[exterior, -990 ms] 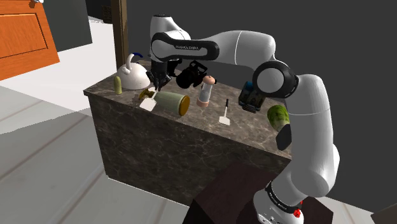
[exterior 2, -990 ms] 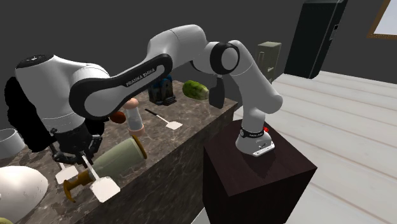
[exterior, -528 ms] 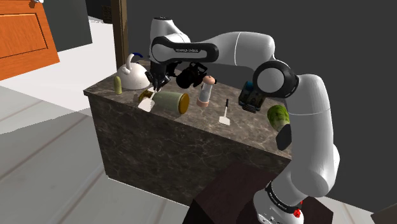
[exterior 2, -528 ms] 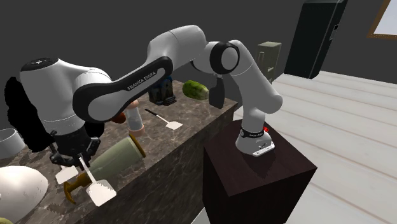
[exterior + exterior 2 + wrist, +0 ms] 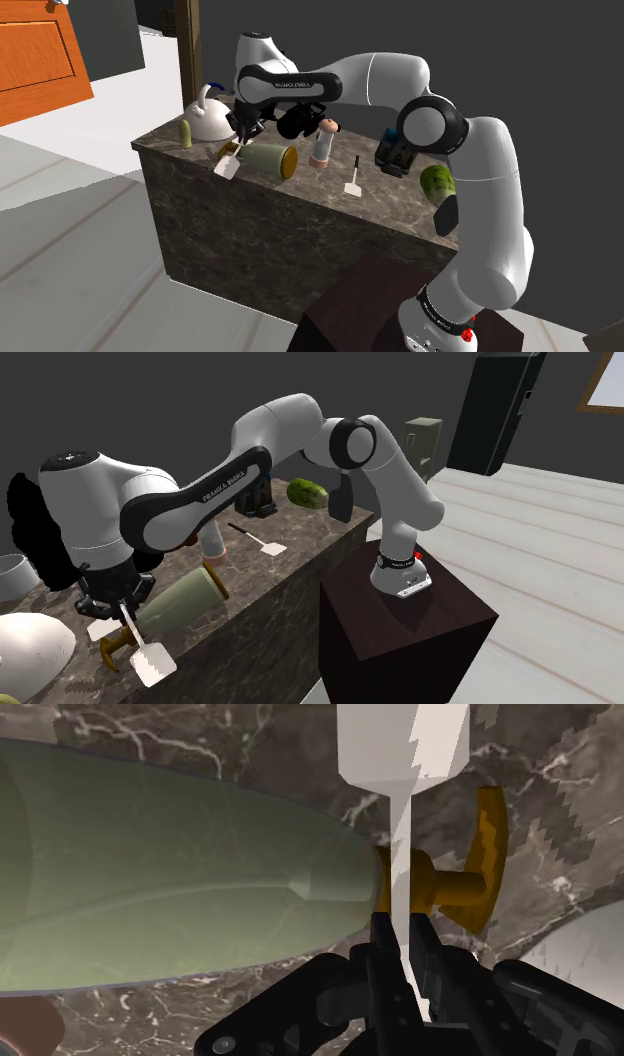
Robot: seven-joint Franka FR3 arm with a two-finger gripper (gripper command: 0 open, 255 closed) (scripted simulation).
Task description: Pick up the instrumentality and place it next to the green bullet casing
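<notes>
Though nearly closed, pinches with the gripper (image 5: 403, 932) the thin handle of the white spatula (image 5: 400, 754), fingers narrow on either side of it. Hangs the blade downward, tilted, just beside the brass end of the olive-green casing (image 5: 170, 884) lying on its side on the marble counter (image 5: 320, 192). Reaches with the white arm (image 5: 380, 72) stretched long from the stand (image 5: 345, 310) across the counter, wrist bent down.

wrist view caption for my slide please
Black fingers shut on the white spatula above the marble counter, beside a pale green vessel.
</notes>
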